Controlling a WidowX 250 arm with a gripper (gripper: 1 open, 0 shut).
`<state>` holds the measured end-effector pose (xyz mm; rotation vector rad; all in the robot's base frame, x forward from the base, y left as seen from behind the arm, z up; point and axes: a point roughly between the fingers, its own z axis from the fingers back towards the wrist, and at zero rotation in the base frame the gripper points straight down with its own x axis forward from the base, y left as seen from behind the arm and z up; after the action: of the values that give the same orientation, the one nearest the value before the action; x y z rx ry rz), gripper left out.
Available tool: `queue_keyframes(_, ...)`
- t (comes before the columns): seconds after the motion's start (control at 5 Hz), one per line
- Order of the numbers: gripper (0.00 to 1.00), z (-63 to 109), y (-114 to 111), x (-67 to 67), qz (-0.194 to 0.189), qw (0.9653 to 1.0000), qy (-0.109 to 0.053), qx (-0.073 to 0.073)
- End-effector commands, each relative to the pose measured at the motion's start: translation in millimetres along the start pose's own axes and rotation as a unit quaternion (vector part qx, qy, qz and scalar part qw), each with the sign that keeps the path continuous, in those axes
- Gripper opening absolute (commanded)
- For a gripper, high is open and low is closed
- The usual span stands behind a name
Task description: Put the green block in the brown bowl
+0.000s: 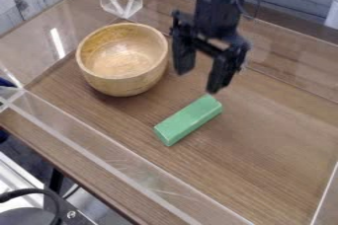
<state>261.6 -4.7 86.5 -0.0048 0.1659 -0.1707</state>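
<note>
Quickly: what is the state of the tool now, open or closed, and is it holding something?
Tool: open, holding nothing; it hangs above the green block.

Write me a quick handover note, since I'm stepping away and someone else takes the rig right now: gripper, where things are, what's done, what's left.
Gripper: open, empty, pointing down, hovering over the table just above the far end of the green block.
Green block: lying flat on the wooden table, right of and nearer than the bowl, untouched.
Brown bowl: upright at the left, empty.
Done: nothing is grasped yet.
Left: lower onto the block, close on it, lift, carry it left over the bowl, release.
</note>
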Motion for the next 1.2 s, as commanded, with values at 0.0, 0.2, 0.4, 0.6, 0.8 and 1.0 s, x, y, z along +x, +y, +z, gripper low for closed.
queue_keyframes(0.0,1.0,-7.3,0,-0.4,-0.032,0.9991,-0.027,0.006)
queue_keyframes(0.2,1.0,-25.8,-2,-2.6,-0.065,0.9974,-0.031,0.004)
queue_keyframes(0.4,1.0,-39.7,-4,-1.8,-0.086,0.9956,-0.038,0.002)
queue_keyframes(0.6,1.0,-48.7,-7,3.9,-0.097,0.9942,-0.047,-0.003)
queue_keyframes(0.8,1.0,-52.1,-9,6.8,-0.1,0.9936,-0.053,-0.008)
queue_keyframes(1.0,1.0,-55.8,-11,8.5,-0.103,0.9929,-0.058,-0.013)
